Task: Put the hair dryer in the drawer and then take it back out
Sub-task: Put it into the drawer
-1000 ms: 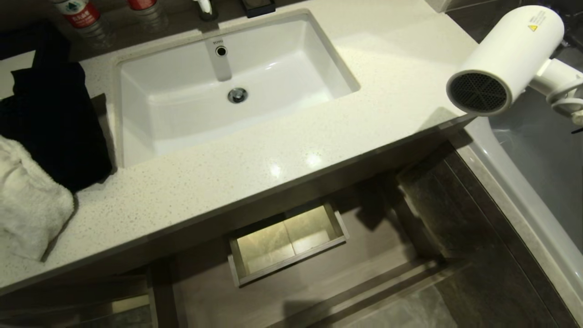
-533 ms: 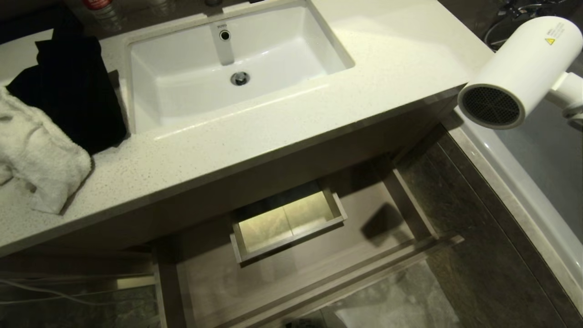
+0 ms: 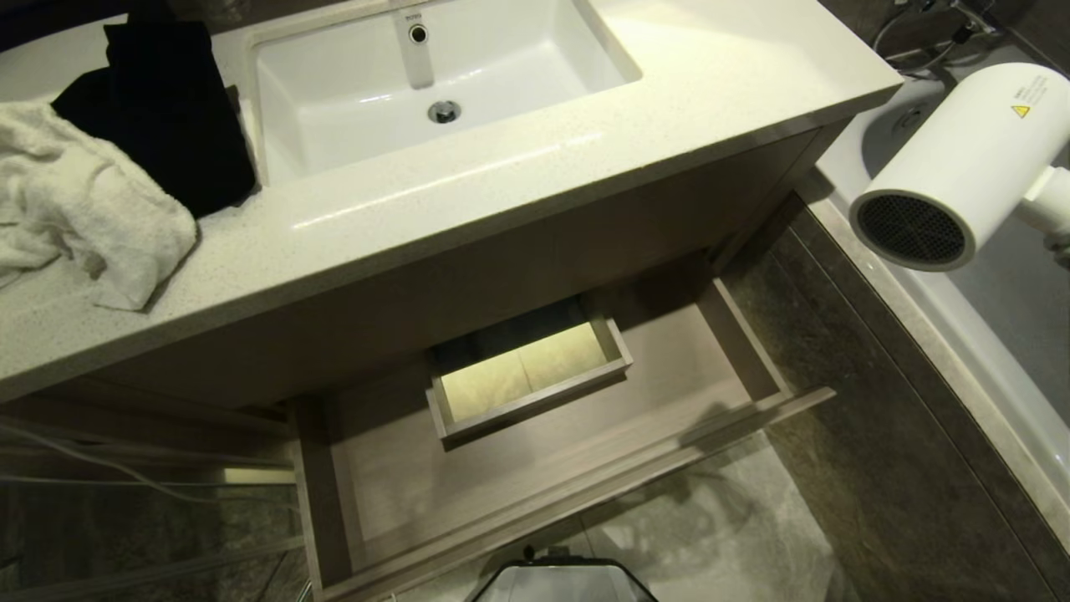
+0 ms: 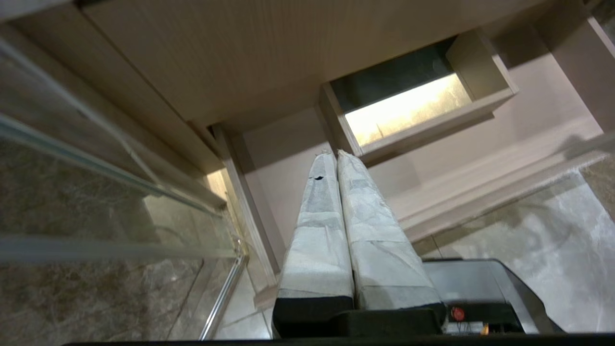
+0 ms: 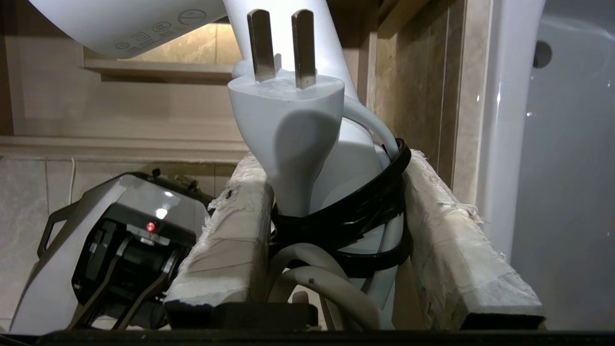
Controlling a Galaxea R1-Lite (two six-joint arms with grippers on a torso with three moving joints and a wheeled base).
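Off the right end of the surface [image 3: 501,192], above the bathtub rim [image 3: 936,334], the right tool [image 5: 336,211] pinches the hair dryer [image 3: 961,167] by its cord-wrapped handle, grille facing the camera. Below the sink [image 3: 518,92], the drawer [image 3: 543,468] stands pulled out. Low before that drawer, the left tool [image 4: 336,156] hangs with fingers pressed together.

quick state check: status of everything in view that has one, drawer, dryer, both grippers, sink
drawer: pulled open, nothing lying in it
hair dryer: held in the air to the right of the counter, not in the drawer
plug: unplugged, bundled against the dryer handle
right gripper: shut on the dryer handle and cord
left gripper: shut, holding nothing
sink: no water in it
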